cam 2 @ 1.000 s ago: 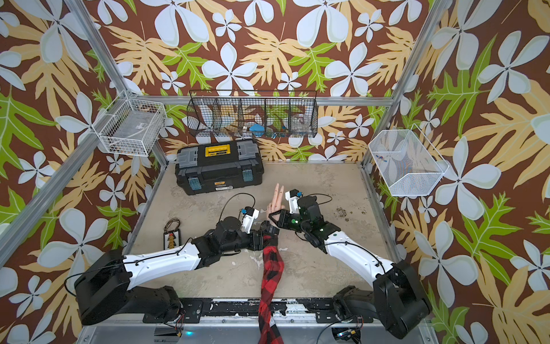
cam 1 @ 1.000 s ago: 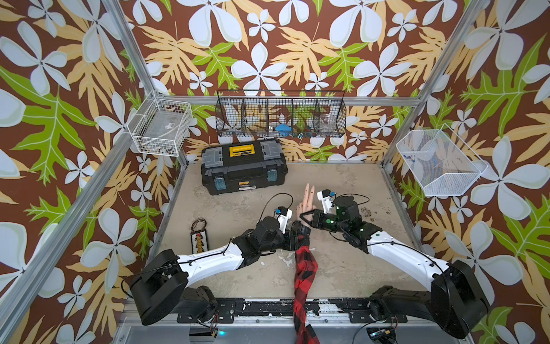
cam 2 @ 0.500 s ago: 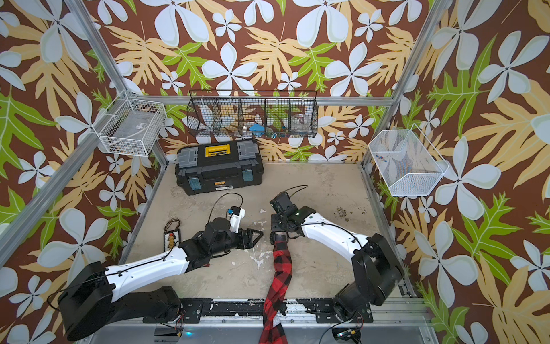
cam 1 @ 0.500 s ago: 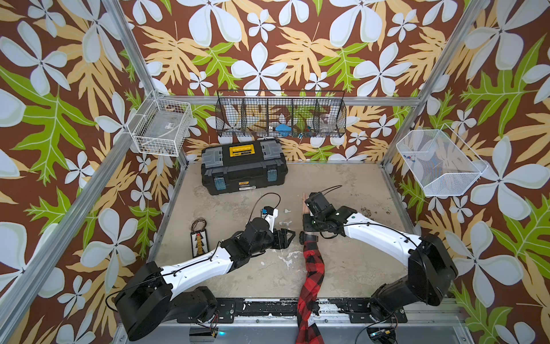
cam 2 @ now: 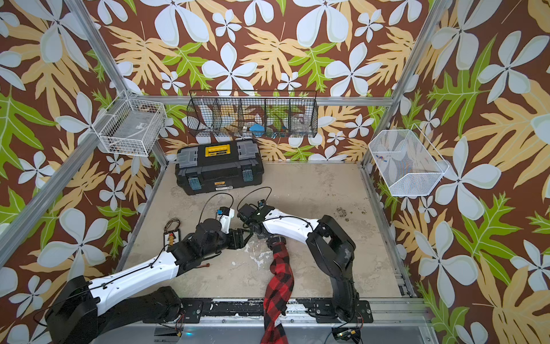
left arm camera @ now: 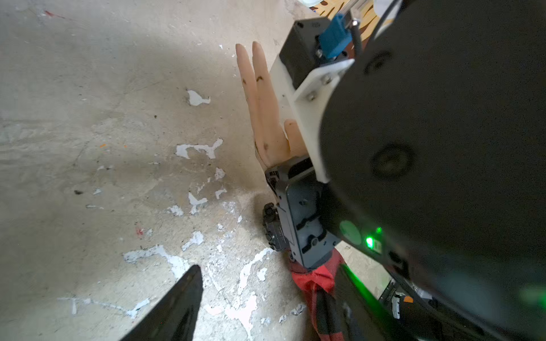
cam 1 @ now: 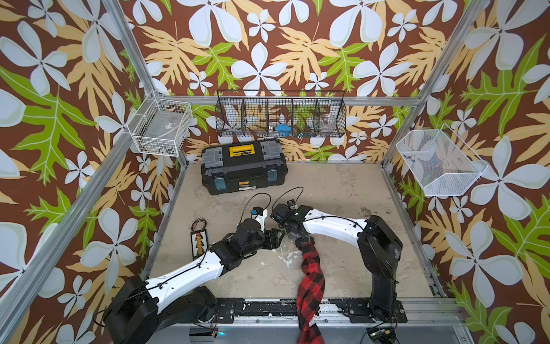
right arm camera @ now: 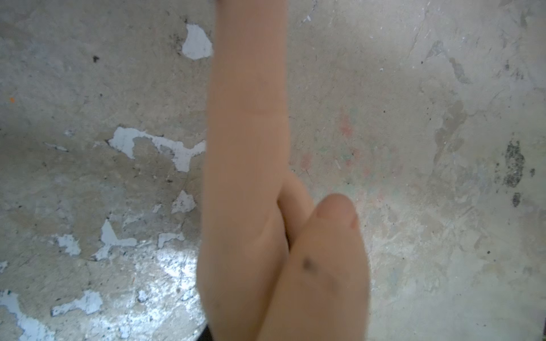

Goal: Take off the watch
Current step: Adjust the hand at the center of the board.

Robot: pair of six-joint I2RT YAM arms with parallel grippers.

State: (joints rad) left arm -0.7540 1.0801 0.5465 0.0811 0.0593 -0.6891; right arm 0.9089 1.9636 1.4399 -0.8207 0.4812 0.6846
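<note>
A mannequin hand (left arm camera: pixel 263 118) in a red plaid sleeve (cam 1: pixel 309 268) lies on the floor; both top views lose it under the right arm. The watch (left arm camera: pixel 271 227) shows only as a small black knobbed edge at the wrist, against the right gripper's grey body (left arm camera: pixel 301 212). My right gripper (cam 1: pixel 291 233) sits on that wrist with its jaws hidden. The right wrist view is filled by the hand (right arm camera: pixel 248 147). My left gripper (cam 1: pixel 279 237) stands open just left of the wrist, one finger (left arm camera: pixel 177 307) over bare floor, holding nothing.
A black toolbox (cam 1: pixel 244 166) stands at the back of the floor. A small striped board with wires (cam 1: pixel 198 242) lies at the left edge. Wire baskets hang on the left wall (cam 1: pixel 162 126), back wall (cam 1: pixel 281 117) and right wall (cam 1: pixel 437 162).
My right arm has swung over the hand, its elbow folding in, and now covers hand and wrist from above. My left gripper has drawn back off the wrist and opened slightly wider.
</note>
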